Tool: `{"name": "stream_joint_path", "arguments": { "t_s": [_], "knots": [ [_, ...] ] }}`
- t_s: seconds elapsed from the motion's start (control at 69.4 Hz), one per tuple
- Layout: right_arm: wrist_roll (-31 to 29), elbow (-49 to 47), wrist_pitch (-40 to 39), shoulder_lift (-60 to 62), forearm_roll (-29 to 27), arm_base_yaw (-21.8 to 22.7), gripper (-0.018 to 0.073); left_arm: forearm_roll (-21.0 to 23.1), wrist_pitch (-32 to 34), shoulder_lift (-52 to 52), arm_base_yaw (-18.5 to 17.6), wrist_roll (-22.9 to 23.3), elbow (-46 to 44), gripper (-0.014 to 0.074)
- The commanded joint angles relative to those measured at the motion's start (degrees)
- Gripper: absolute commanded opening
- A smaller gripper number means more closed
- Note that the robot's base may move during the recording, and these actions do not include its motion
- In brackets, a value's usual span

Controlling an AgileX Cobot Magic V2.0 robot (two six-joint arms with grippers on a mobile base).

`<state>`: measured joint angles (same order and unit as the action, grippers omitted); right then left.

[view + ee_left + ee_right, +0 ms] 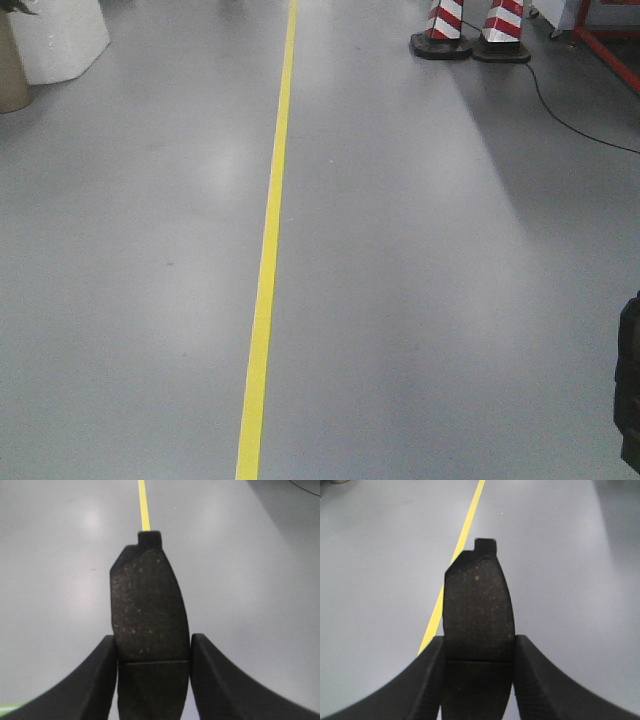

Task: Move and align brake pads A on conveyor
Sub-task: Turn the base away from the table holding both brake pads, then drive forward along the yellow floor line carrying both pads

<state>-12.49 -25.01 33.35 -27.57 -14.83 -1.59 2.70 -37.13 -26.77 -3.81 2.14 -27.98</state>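
Observation:
In the left wrist view a dark speckled brake pad [149, 610] with a thin cross groove stands between the black fingers, and my left gripper [153, 647] is shut on its sides, holding it above grey floor. The right wrist view shows the same kind of brake pad [479, 615], gripped on both edges by my right gripper [479, 647], which is shut on it. Both pads point away from the cameras with a small tab at the far end. The conveyor is out of view. Neither gripper shows in the front view.
Grey floor with a yellow line [268, 250] runs ahead. Two red-and-white striped posts [470, 25] stand at the far right, with a red frame [610, 40] and a black cable [570, 115] beside them. A white block [55, 35] is far left. A dark object [630, 390] sits at the right edge.

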Motion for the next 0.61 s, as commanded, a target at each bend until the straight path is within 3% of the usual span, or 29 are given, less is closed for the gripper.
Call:
{"name": "stream_joint_path", "arguments": {
  "t_s": [0.0, 0.591],
  "knots": [
    [-0.6, -1.7, -4.8, 0.0, -0.6, 0.2, 0.0024, 0.5, 5.0, -0.3, -0.3, 0.6, -1.8, -0.0008],
    [-0.6, -1.7, -4.8, 0.0, -0.6, 0.2, 0.0024, 0.5, 5.1, -0.3, -0.3, 0.6, -1.8, -0.0008]
  ]
}}
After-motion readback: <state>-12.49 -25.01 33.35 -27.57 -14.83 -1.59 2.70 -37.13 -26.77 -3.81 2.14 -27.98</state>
